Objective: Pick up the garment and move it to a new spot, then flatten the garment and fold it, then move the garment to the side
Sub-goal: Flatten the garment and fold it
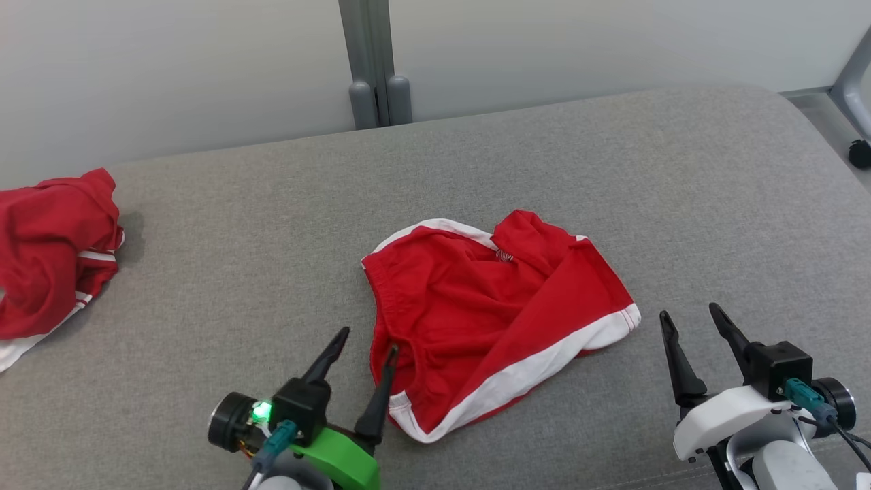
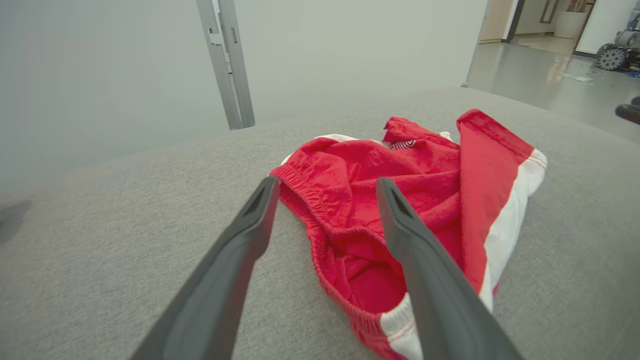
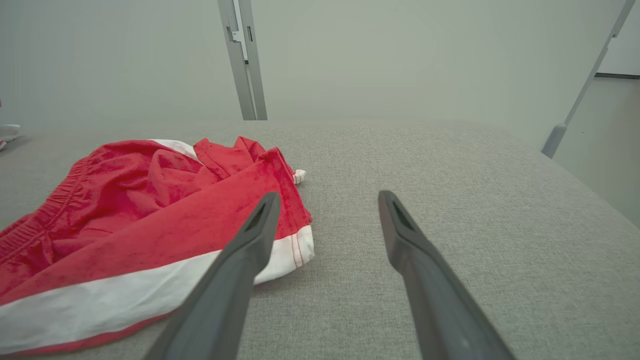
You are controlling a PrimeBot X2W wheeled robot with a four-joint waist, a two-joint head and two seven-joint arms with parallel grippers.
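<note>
Red garment (image 1: 490, 306): crumpled, long axis near-left to far-right.
Left end effector (image 1: 368, 340): wide, empty, at its left edge; nearer.
Right end effector (image 1: 688, 310): wide, empty, just right of it.

Grey table, pale wall and a spare red garment

A grey fabric-covered table (image 1: 204, 258) spans the head view, its far edge against a pale wall (image 1: 170, 68) split by an upright grey metal post (image 1: 371, 61). At the table's far left lies a crumpled red garment with white stripes (image 1: 47, 252), cut off at the view's edge. Beyond the table's right corner a grey chair leg (image 1: 850, 78) ends in a black caster (image 1: 859, 154). The left wrist view shows a glossy floor (image 2: 540, 75) running to an open doorway (image 2: 500, 22).
</note>
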